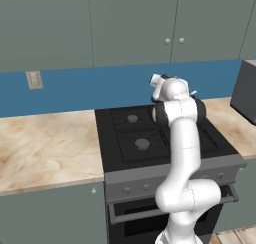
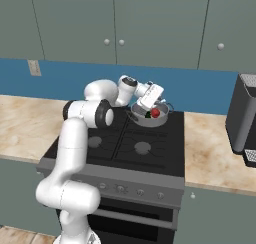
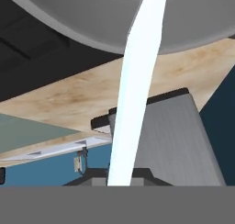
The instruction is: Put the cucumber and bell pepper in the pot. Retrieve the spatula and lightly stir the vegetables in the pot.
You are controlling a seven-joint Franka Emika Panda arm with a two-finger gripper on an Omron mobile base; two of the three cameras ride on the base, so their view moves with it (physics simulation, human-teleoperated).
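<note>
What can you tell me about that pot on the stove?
The pot is shallow, round, grey and metallic-looking, with a lighter rim and low sides. It sits upright on the back right burner of the black stove. A red pepper lies inside it. The robot's hand hangs just over it, and in the hand view a pale spatula runs up across its grey wall.

The shallow round grey metal pot [image 2: 148,119] stands on the back right burner. The small red roundish bell pepper [image 2: 155,113] lies inside it, near its right wall. The slim pale silvery-white spatula [image 3: 133,94] runs as a straight strip across the pot's [image 3: 92,21] grey wall, handle end clamped.
</note>
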